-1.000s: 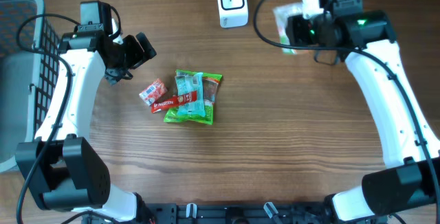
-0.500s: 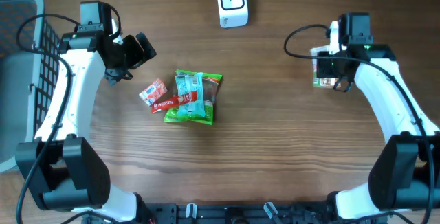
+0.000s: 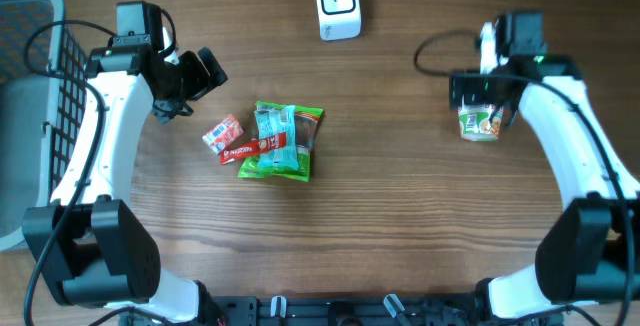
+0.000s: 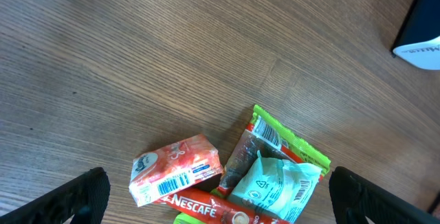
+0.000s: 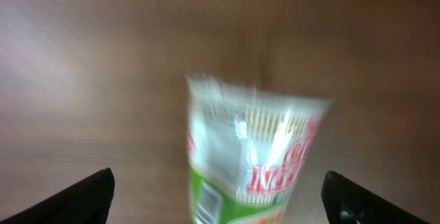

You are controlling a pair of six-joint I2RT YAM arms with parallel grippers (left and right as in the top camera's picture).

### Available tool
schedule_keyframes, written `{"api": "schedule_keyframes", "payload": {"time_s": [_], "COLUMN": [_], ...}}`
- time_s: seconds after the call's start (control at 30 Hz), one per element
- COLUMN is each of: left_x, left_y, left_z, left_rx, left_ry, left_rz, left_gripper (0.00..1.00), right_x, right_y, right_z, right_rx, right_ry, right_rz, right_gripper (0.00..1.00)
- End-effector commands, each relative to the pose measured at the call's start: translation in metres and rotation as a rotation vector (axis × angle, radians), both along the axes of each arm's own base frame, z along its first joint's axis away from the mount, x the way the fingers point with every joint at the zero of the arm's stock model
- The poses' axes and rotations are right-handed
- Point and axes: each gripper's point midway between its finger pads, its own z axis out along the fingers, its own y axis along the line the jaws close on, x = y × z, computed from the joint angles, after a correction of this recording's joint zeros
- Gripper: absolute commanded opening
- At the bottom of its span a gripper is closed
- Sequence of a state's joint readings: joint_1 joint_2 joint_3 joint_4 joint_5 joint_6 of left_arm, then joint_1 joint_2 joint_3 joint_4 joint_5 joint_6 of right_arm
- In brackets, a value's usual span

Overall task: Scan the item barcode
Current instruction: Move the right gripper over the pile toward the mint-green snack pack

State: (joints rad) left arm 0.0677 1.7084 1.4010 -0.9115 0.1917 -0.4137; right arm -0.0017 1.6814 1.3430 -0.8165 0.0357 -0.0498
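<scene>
The right gripper [image 5: 216,183] hangs over the table with its two black fingers spread wide, gripping nothing. In the right wrist view, blurred, a green and white noodle cup with red lettering [image 5: 251,159] sits between the fingers with a clear gap on each side. From overhead the same cup [image 3: 480,124] lies on the brown wooden table [image 3: 400,216] at the gripper's 6 o'clock, toward the table's 3 o'clock edge. A white box-shaped barcode scanner [image 3: 337,4] stands well apart from it at the table's 12 o'clock edge.

The left gripper [image 4: 220,183] is also spread wide and empty, hovering above the table's 9 o'clock side. At its 5 o'clock in the overhead view lies a small pile: a red and white barcoded packet [image 4: 175,176], a red Nescafé stick sachet [image 4: 206,207], and a bright green foil pouch [image 4: 275,155] touching one another. A grey wire basket [image 3: 45,61] sits at the far 9 o'clock edge.
</scene>
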Motion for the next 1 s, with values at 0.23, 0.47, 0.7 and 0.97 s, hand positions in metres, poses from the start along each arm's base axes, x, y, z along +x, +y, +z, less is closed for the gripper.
{"api": "schedule_keyframes", "payload": {"time_s": [0.23,0.47,0.7,0.97], "left_x": [0.001,0.001,0.001,0.001], "left_y": [0.001,0.001,0.001,0.001], "left_z": [0.000,0.000,0.000,0.000], "left_rx": [0.000,0.000,0.000,0.000], "left_ry": [-0.001,-0.001,-0.001,-0.001], "left_rz": [0.008,0.008,0.008,0.008], "left_gripper": [1.00,1.00,1.00,1.00], "right_x": [-0.034,-0.089,-0.106,-0.096], "right_y": [0.196,0.335,0.365,0.377], "right_z": [0.069,-0.011,-0.065,-0.073], "right_rx": [0.577,0.423,0.272,0.330], "right_ry": [0.005,0.097,0.091,0.074], "right_rz": [0.404,0.556,0.427,0.351], "right_gripper": [0.81,0.77,0.64,0.54]}}
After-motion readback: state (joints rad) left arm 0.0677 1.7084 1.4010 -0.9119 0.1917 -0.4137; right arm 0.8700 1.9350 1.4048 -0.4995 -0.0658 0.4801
